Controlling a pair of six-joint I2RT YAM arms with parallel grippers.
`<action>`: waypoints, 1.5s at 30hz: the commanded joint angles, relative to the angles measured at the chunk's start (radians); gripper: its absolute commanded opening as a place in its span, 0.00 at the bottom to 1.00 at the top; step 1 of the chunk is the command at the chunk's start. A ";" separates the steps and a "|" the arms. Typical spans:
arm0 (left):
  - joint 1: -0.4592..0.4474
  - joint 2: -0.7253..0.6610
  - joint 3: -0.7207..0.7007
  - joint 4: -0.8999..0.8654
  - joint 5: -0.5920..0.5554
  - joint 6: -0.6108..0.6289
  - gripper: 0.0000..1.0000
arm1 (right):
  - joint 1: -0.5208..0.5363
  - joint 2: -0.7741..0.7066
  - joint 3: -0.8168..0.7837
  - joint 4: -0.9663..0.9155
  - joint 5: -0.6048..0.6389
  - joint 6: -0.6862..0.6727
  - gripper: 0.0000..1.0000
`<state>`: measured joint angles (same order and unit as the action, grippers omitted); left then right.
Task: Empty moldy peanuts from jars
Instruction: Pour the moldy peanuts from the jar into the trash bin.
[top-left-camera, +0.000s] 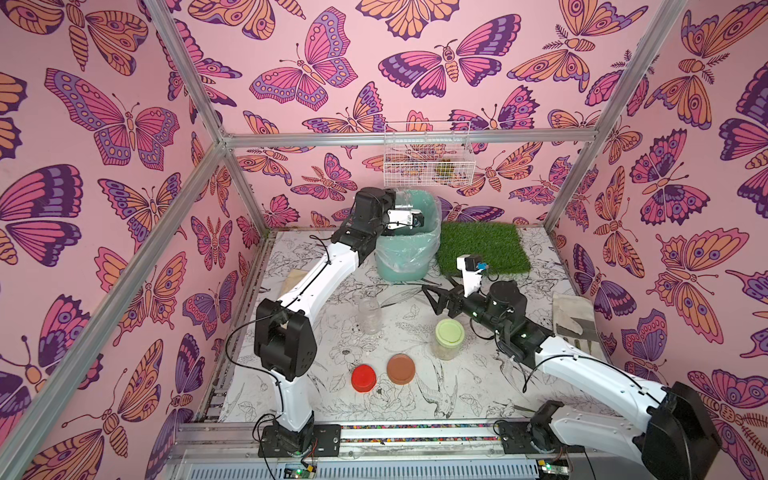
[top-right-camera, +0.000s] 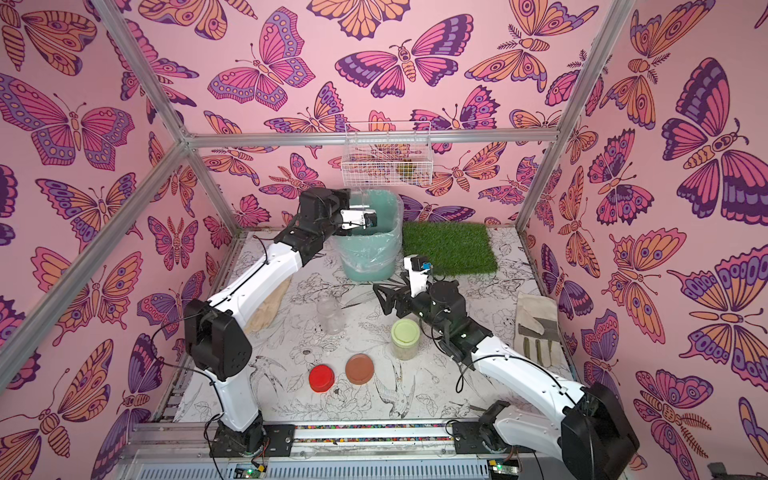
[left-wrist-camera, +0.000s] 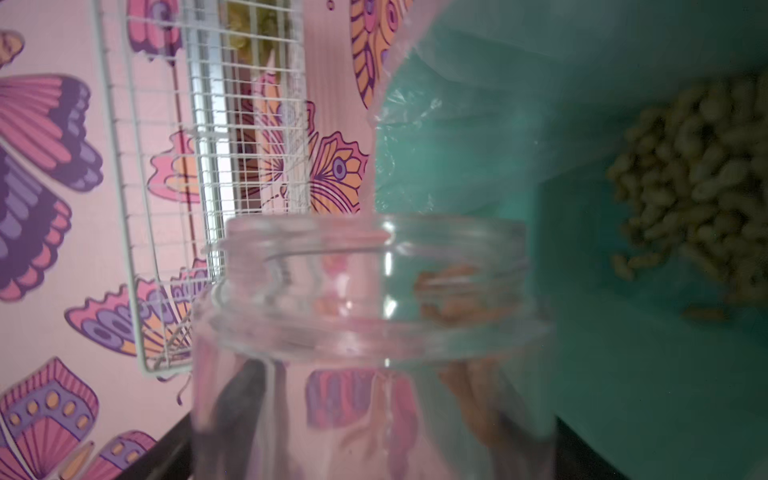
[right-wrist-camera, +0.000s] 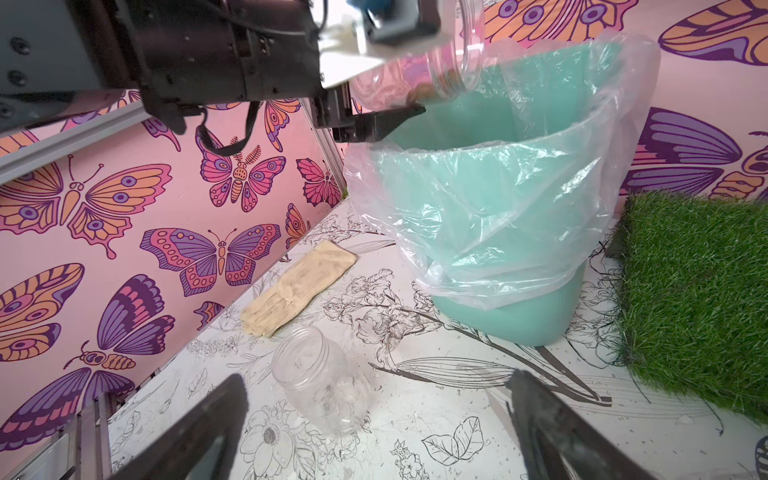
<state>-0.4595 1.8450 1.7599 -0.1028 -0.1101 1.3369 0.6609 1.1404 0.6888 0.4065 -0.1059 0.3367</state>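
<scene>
My left gripper (top-left-camera: 405, 208) is shut on a clear lidless jar (left-wrist-camera: 374, 332) and holds it tipped over the teal bin (top-left-camera: 409, 253). A few moldy peanuts (left-wrist-camera: 449, 307) cling at that jar's neck, and a heap of peanuts (left-wrist-camera: 698, 187) lies inside the bin. The same held jar (right-wrist-camera: 415, 75) shows above the bin's rim in the right wrist view. An empty clear jar (top-left-camera: 369, 316) stands on the table, in front of my open right gripper (top-left-camera: 430, 298), whose fingers (right-wrist-camera: 199, 432) hold nothing. A jar with a light green lid (top-left-camera: 449, 338) stands near the right arm with peanuts inside.
A red lid (top-left-camera: 363, 378) and a brown lid (top-left-camera: 401, 368) lie loose near the table's front. A grass mat (top-left-camera: 482, 249) sits right of the bin. A wire basket (top-left-camera: 428, 158) hangs on the back wall. Gloves lie at the right edge (top-left-camera: 575, 316) and the left (right-wrist-camera: 299, 286).
</scene>
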 joint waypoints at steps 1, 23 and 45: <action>-0.001 -0.134 -0.072 0.161 0.019 -0.434 0.00 | -0.007 0.001 0.006 0.005 -0.011 0.014 0.99; 0.051 -0.480 -0.721 0.601 0.056 -1.256 0.00 | -0.006 0.026 0.031 -0.020 -0.070 0.038 0.99; 0.001 -0.189 -0.051 -0.195 -0.045 0.166 0.00 | -0.007 0.010 0.011 -0.018 -0.067 0.033 0.99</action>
<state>-0.4404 1.6001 1.6279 -0.1959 -0.0414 1.1217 0.6609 1.1648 0.6891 0.3927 -0.1768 0.3668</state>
